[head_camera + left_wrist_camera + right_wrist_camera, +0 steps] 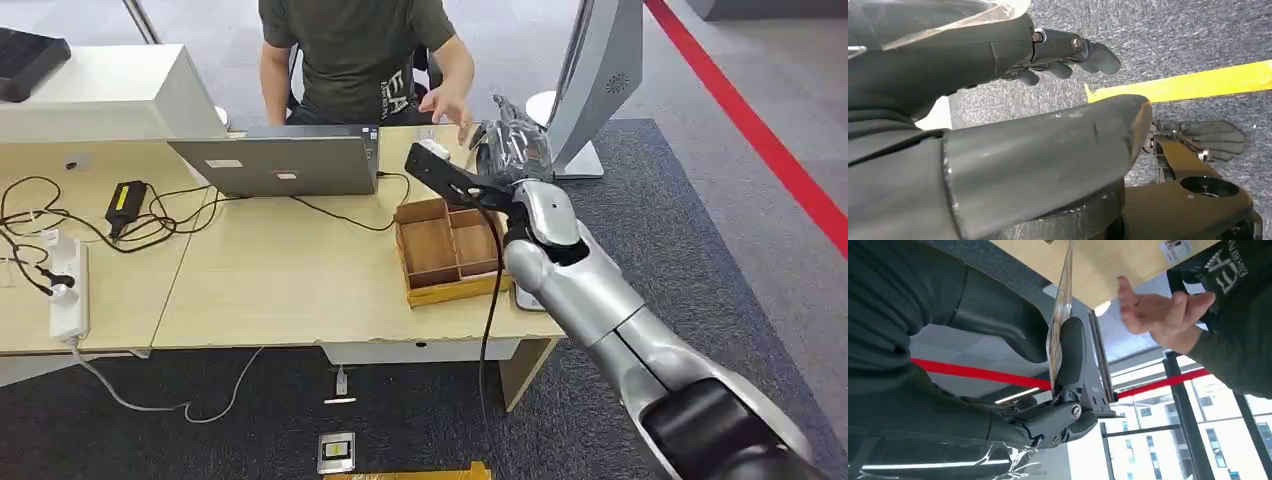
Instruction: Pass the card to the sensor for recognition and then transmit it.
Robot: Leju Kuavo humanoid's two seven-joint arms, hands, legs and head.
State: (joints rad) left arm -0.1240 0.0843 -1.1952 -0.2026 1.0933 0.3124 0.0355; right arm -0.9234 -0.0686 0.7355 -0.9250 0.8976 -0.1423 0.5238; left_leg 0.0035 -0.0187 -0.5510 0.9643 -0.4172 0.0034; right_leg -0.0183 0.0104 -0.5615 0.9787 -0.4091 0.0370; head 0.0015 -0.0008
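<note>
The card (1060, 315) showed edge-on in the right wrist view, its face unreadable, its lower part hidden between the thumb and fingers (1071, 347) of the right hand (1038, 365). In the head view that hand (512, 148) hid the card. The person (355, 55) was cut off at the top edge, their hand (447, 103) blurred.

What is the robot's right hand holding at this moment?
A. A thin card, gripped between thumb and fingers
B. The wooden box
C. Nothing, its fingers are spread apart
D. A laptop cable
A: in the right wrist view the card stands edge-on, pinched between the thumb and the fingers of the right hand, with a person's open hand close by.
</note>
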